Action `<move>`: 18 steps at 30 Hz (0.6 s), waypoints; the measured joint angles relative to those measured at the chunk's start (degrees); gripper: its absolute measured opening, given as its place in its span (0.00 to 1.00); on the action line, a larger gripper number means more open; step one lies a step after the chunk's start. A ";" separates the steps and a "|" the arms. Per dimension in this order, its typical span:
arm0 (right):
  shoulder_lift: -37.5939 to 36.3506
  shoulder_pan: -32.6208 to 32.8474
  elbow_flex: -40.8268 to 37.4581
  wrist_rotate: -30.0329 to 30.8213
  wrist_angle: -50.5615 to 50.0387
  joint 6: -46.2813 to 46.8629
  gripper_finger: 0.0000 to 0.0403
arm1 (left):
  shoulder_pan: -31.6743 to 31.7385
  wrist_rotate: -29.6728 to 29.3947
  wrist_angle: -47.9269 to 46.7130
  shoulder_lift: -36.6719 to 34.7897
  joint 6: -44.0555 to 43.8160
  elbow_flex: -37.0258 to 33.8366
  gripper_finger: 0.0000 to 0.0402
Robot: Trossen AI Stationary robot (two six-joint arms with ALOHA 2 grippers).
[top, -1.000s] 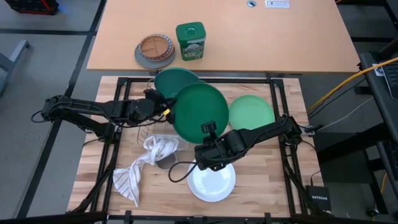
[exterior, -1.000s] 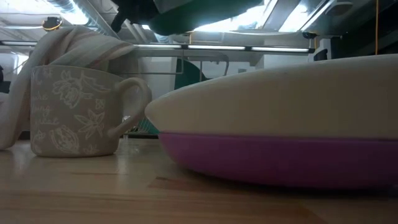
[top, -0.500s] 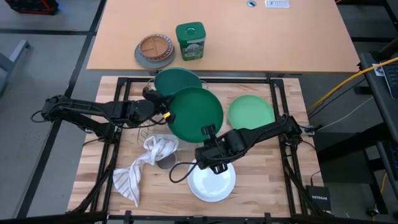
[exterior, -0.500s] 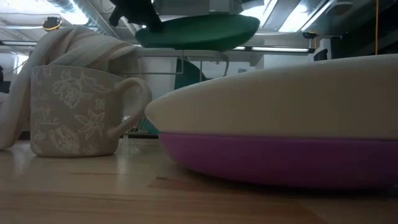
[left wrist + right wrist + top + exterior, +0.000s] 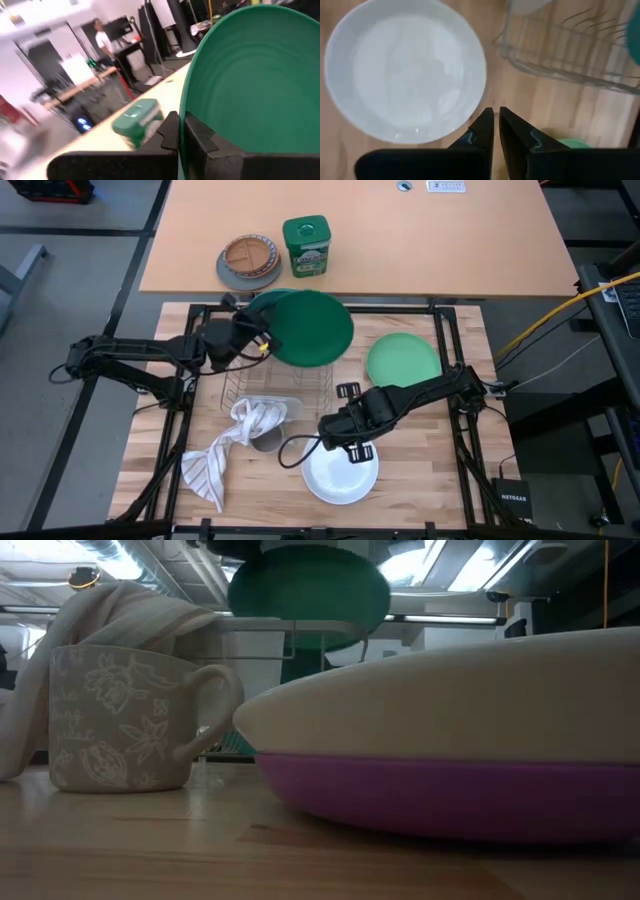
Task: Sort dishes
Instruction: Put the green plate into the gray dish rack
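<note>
We hold the round darker green plastic plate (image 5: 312,327) by its rim in the left gripper (image 5: 262,346), clamped tight, up at the bench's (image 5: 420,470) twelve o'clock edge, over the clear wire dish rack (image 5: 270,385) and overlapping the round teal plastic plate (image 5: 262,301). We judge the step is standing it in the rack: we should turn it upright, line it up beside the teal plate, lower gently, then let go. The right gripper (image 5: 352,452), fingers pressed together and empty, waits above the round white plastic plate (image 5: 340,475) at six o'clock.
</note>
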 joint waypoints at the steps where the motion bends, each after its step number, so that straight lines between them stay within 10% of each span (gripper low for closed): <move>1: -0.03 0.00 -0.26 -0.37 -0.19 0.00 0.08 | 0.59 0.00 -0.04 0.00 2.09 0.00 0.00; 18: -6.38 -7.35 -5.36 0.94 -0.11 -4.48 0.08 | 11.90 2.74 -1.56 -0.02 24.07 0.00 0.00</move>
